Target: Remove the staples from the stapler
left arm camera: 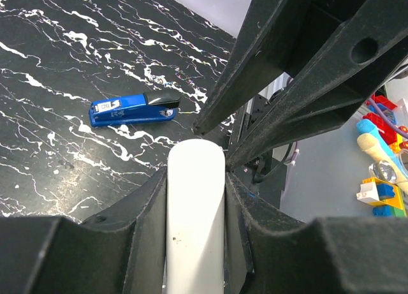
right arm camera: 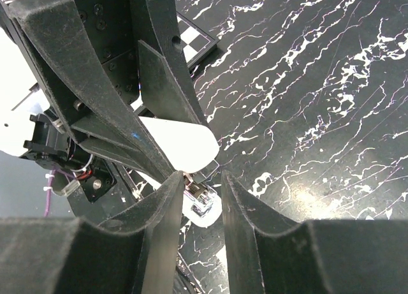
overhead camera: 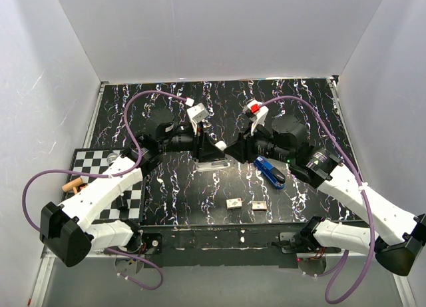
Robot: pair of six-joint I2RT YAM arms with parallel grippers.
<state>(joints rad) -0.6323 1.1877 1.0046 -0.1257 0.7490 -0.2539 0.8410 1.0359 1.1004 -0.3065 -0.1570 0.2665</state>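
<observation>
A white stapler point(overhead camera: 213, 162) is held up over the middle of the table, between both arms. My left gripper point(left arm camera: 196, 179) is shut on its white top arm point(left arm camera: 196, 211), pads pressed on both sides. In the right wrist view that top point(right arm camera: 185, 144) is lifted away from the metal magazine point(right arm camera: 199, 195), which shows over the white base. My right gripper point(right arm camera: 201, 178) straddles the magazine's front end with its jaws apart. The left finger is right at the metal and a gap shows on the other side. From above, the two grippers point(overhead camera: 208, 150) point(overhead camera: 229, 152) meet tip to tip.
A blue stapler point(overhead camera: 269, 172) point(left arm camera: 134, 109) lies on the black marbled table point(overhead camera: 173, 194), just right of the grippers. Two small boxes point(overhead camera: 233, 203) point(overhead camera: 258, 205) sit near the front edge. A checkered board point(overhead camera: 93, 164) lies at the left under the left arm.
</observation>
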